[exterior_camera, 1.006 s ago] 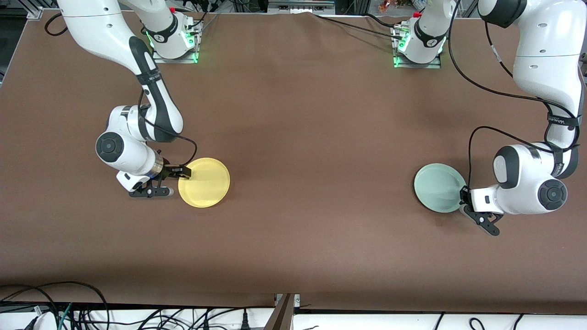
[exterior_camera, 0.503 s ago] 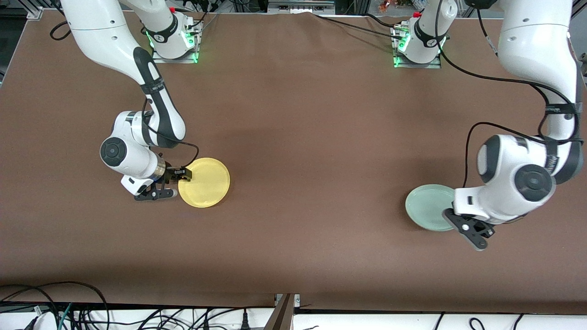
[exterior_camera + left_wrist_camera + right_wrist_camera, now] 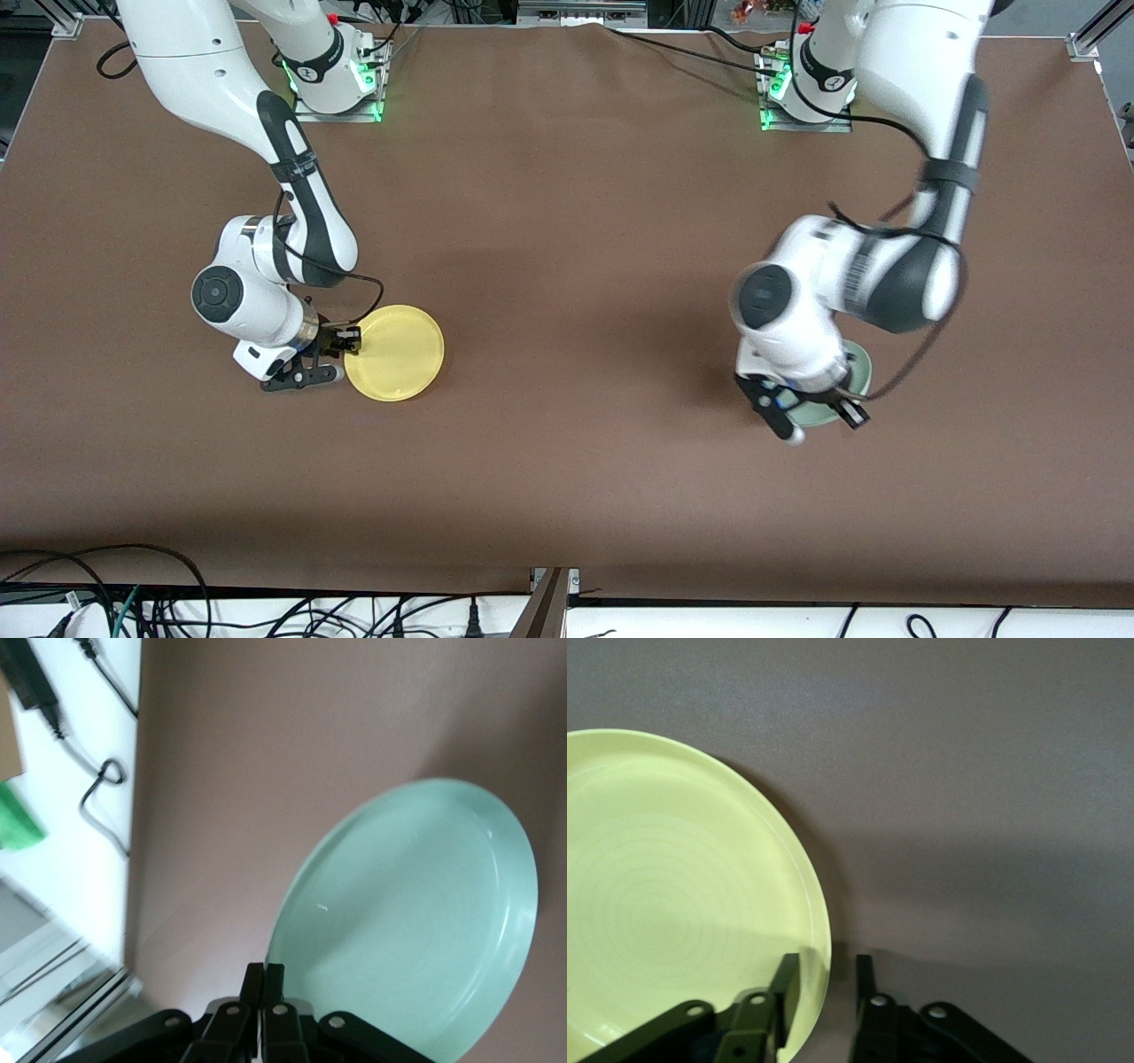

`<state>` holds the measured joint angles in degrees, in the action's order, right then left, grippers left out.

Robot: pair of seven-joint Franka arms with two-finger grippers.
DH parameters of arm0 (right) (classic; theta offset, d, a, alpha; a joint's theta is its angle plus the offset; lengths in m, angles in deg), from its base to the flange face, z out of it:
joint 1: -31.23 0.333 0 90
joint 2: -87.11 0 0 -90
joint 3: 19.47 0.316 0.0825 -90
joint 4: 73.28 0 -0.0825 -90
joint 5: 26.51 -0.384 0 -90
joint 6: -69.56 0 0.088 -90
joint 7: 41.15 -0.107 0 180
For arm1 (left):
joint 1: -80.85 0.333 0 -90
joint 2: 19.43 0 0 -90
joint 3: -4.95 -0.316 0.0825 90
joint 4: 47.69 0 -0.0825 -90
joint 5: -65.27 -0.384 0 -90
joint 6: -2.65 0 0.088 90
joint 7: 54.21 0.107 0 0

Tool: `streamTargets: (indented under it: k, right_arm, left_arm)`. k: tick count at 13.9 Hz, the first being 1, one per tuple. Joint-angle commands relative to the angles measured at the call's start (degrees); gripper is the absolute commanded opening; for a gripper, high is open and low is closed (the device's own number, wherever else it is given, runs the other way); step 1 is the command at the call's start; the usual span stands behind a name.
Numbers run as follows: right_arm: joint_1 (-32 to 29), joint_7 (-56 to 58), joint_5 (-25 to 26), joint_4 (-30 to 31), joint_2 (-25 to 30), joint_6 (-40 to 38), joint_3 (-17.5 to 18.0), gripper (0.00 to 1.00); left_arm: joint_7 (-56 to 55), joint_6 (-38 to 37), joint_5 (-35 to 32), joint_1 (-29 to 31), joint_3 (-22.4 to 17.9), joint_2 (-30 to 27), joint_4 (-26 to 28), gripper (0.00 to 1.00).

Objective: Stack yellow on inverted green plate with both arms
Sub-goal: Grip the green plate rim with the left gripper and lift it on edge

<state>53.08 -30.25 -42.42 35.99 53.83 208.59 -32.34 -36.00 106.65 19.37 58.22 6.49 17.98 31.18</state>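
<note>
The yellow plate [image 3: 394,353] lies flat on the brown table toward the right arm's end. My right gripper [image 3: 344,342] is low at its rim and open. In the right wrist view one finger [image 3: 786,988] is over the yellow plate [image 3: 673,904] and the other is outside the rim. My left gripper [image 3: 833,406] is shut on the rim of the pale green plate [image 3: 858,370], which is mostly hidden under the wrist. In the left wrist view the shut gripper [image 3: 263,979] pinches the edge of the green plate [image 3: 416,921], which is held tilted above the table.
The brown table [image 3: 567,221] is bare between the two plates. Both arm bases [image 3: 337,71] stand along the edge farthest from the front camera. Cables [image 3: 177,602] lie off the table's near edge.
The left arm has lifted the green plate off the table and swung it toward the table's middle, turning its wrist. The right gripper has stayed at the yellow plate's rim.
</note>
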Motion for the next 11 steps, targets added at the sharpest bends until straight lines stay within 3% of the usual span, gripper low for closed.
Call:
streamTargets:
  k: [1,5,7,11]
  right_arm:
    - [-0.32,1.58,-1.41,-0.91,-0.48,-0.33,0.12,0.25]
    - [-0.40,1.93,-1.32,-1.43,-0.48,-0.42,0.12,0.00]
    - [-0.40,3.07,-1.32,-2.48,-0.04,-1.38,0.12,0.00]
    - [-2.42,2.72,-1.50,-12.04,0.14,-15.76,-0.23,0.00]
  left_arm:
    - [-9.03,-8.88,-10.41,-9.08,-1.19,1.07,0.15,0.00]
    - [-27.22,-18.29,-14.56,-19.02,-1.37,7.13,0.41,0.00]
    - [-34.96,-20.32,-14.74,-22.36,-1.45,9.68,0.41,0.00]
    - [-45.80,-22.70,-14.31,-27.90,-1.36,12.42,0.50,0.00]
